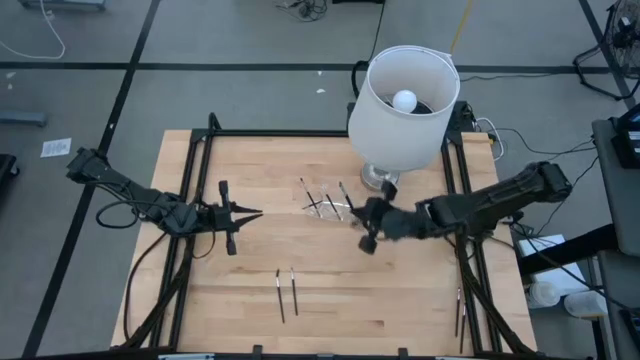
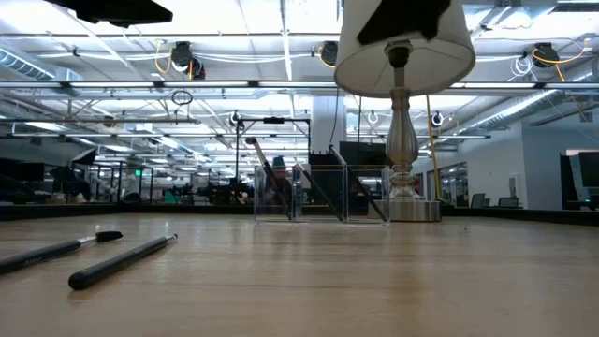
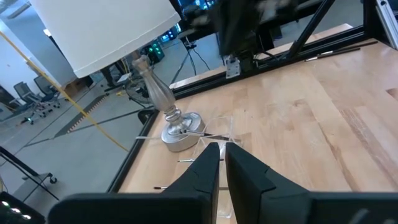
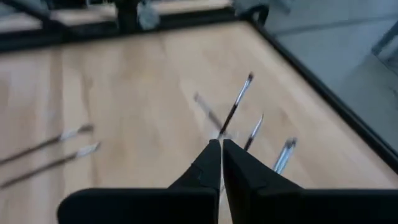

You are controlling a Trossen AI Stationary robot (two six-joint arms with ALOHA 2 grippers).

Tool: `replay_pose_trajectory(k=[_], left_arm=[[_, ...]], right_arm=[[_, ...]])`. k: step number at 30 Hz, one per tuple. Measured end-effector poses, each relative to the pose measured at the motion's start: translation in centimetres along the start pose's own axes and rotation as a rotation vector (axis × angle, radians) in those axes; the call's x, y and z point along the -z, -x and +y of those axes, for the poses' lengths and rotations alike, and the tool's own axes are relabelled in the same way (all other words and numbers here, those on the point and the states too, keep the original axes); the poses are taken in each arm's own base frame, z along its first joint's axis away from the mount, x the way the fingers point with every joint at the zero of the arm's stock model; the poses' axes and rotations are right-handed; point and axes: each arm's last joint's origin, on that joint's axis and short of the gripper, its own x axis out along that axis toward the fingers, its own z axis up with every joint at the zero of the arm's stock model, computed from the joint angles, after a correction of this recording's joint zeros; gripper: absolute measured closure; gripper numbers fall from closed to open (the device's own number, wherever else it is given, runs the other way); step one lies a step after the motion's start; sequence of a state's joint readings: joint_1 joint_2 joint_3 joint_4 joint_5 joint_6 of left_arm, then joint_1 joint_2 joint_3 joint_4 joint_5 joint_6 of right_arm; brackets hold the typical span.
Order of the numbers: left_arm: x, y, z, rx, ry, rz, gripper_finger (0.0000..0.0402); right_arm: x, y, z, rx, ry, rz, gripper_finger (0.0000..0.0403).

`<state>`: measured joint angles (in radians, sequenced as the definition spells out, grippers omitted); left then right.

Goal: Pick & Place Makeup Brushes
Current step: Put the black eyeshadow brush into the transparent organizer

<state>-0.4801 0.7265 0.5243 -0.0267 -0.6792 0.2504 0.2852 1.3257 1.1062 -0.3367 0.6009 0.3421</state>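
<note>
Pale butcher-block wood makes up the worktop (image 1: 330, 270), and thin black-handled makeup brushes with small paler tips lie on it in three places. Two lie side by side on the near middle of the boards (image 1: 286, 292), another pair sits at the near right edge beside the black frame rail (image 1: 460, 310), and several stand tilted in a clear plastic compartmented organiser (image 1: 328, 206) near the foot of a white-shaded lamp with a silvery turned base (image 1: 402, 100).

The right claw (image 4: 221, 144) is moving fast, well above the level of that organiser, its fingers clenched together; the wrist view shows brush tips beyond the fingertips, but I cannot tell that any brush is pinched between them. The left claw (image 1: 250, 213) waits over the middle-left of the boards, fingers nearly together and holding nothing that can be seen.

The step in hand looks like work at the organiser. These handles are pencil-thin and likely to roll or slip, so a good pinch would cross the handle squarely near its middle. Any brush already standing in a compartment could be knocked askew, so the approach should come from above.
</note>
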Motion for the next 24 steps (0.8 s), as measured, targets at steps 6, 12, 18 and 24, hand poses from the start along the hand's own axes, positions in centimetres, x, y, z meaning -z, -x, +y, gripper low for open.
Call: replay_pose_trajectory(k=[6,12,18,24], left_arm=[[0.0,0.0,0.0,0.000,-0.005,-0.002,0.0364],[0.0,0.0,0.0,-0.003,-0.004,-0.004,0.0364],[-0.3,0.0,0.1,-0.007,0.018,-0.022,0.0364],[-0.2,0.0,0.1,-0.004,0.031,-0.018,0.0364]], right_arm=[[-1.4,3.7,5.0,-0.001,0.028,0.321,0.0402],[1.7,5.9,8.7,0.033,-0.085,0.920,0.0402],[5.8,6.8,11.1,0.126,-0.145,1.290,0.0403],[10.1,8.5,13.1,0.181,-0.170,1.337,0.0403]])
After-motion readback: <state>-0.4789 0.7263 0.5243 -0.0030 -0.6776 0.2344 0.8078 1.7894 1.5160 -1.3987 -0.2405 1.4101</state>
